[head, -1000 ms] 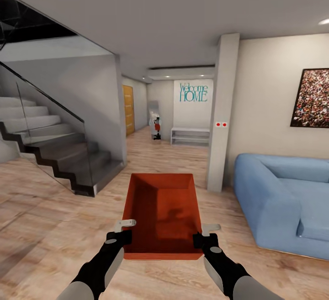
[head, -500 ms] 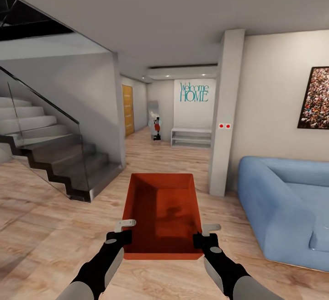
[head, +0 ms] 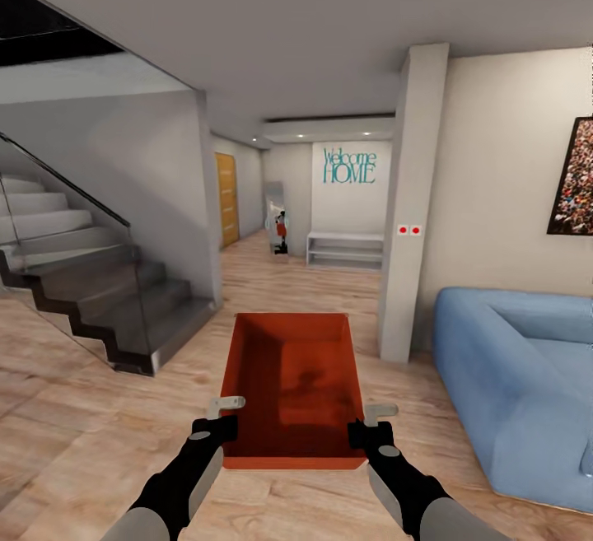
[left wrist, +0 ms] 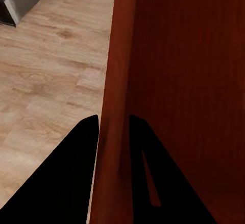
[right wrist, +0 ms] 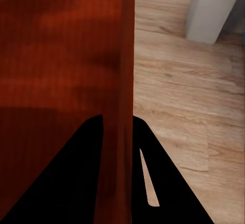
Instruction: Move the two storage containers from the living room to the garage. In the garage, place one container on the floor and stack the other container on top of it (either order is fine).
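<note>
Both grippers are clamped on the storage container [head: 295, 389]: left gripper [left wrist: 113, 127] pinches its left wall, right gripper [right wrist: 118, 124] pinches the right wall. The bin sits low in the center of the frame, held above the wood-plank floor [head: 74, 434]. Stairs [head: 91, 290] at left, blue sofa [head: 519, 384] at right, pillar [head: 412, 203] just right of center.

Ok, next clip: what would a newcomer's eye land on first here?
Probably the red-orange storage container, held out front over the wood-plank floor, with the left claw and right claw each clamped over a side wall. After that, the blue sofa at the right, the dark staircase at the left, and the teal "Welcome HOME" lettering down the hall.
</note>
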`<state>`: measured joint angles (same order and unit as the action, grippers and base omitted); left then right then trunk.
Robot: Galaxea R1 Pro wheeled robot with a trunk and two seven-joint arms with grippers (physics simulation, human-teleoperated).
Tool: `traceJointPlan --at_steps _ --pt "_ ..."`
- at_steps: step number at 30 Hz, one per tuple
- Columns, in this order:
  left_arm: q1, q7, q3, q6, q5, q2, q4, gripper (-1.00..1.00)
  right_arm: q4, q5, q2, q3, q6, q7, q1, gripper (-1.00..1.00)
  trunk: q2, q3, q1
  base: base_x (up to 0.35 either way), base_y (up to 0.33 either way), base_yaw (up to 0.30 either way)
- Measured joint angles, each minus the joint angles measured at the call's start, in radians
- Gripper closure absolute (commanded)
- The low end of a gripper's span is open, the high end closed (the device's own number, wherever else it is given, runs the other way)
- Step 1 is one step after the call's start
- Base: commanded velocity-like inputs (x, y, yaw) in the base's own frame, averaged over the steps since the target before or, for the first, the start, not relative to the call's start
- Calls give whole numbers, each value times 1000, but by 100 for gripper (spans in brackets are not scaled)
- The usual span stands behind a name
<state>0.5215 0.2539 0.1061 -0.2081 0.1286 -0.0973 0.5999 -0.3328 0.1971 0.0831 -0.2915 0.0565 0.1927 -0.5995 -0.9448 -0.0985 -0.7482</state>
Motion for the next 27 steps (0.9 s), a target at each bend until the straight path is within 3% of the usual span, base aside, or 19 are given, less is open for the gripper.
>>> traceJointPlan --at_steps 27 --pt "0 -2 1 0 0 2 0 100 0 1 1 -1 0 3 0 100 0 0 0 324 0 -16"
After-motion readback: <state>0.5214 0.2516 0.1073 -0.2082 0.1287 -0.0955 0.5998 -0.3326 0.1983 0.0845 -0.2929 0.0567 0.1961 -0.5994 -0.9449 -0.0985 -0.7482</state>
